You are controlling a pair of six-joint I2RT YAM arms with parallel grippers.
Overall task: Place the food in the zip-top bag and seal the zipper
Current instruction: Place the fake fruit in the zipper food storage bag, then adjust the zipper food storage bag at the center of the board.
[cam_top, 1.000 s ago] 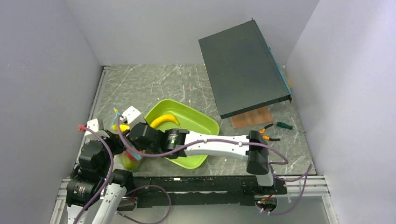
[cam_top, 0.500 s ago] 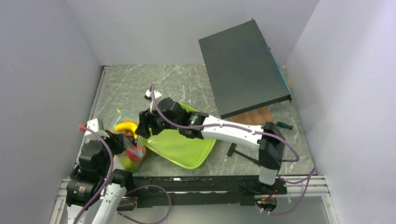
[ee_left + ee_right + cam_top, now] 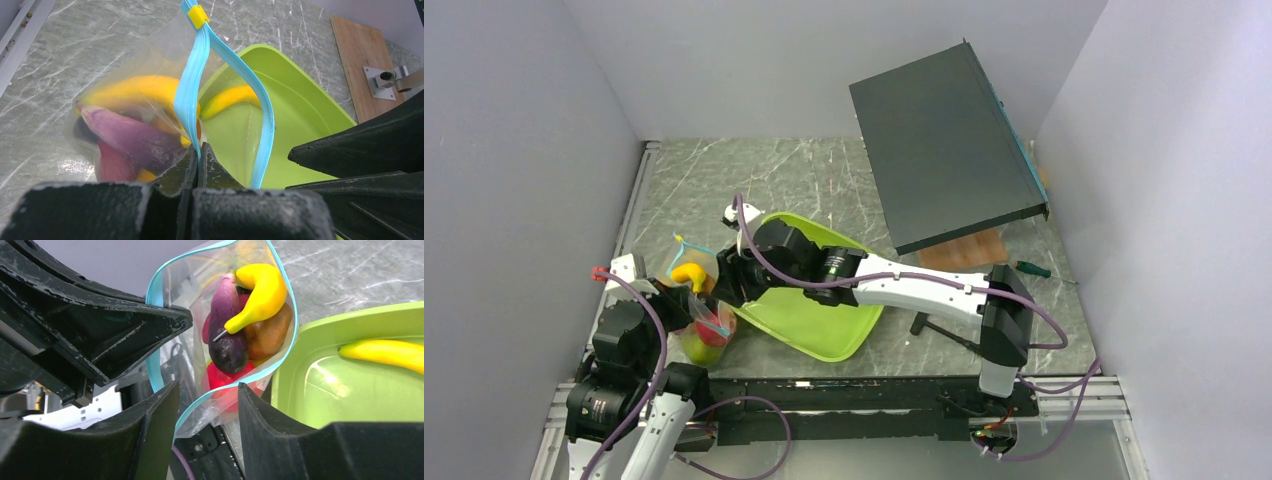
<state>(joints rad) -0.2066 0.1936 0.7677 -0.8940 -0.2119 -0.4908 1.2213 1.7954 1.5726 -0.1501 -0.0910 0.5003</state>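
The clear zip-top bag [image 3: 706, 325] hangs open at the table's near left, and my left gripper [image 3: 198, 151] is shut on one side of its blue zipper [image 3: 191, 80]. Food is in the bag: a yellow banana [image 3: 260, 290], a dark purple piece [image 3: 227, 330], a brown piece [image 3: 270, 335] and a red piece [image 3: 225, 377]. One more banana [image 3: 387, 352] lies in the lime-green tray [image 3: 824, 330]. My right gripper [image 3: 206, 390] is open at the bag's mouth. The blue strip runs between its fingers [image 3: 160, 415] without being pinched.
A dark grey slab [image 3: 944, 145] leans at the back right, over a wooden board [image 3: 972, 250]. A black T-shaped tool [image 3: 934, 325] and a green-handled tool [image 3: 1032, 269] lie right of the tray. Grey walls close in on three sides.
My right arm swung up and away from the bag over the tray, then dropped back toward the bag's mouth. The tray has stayed in place. My left gripper has kept its hold.
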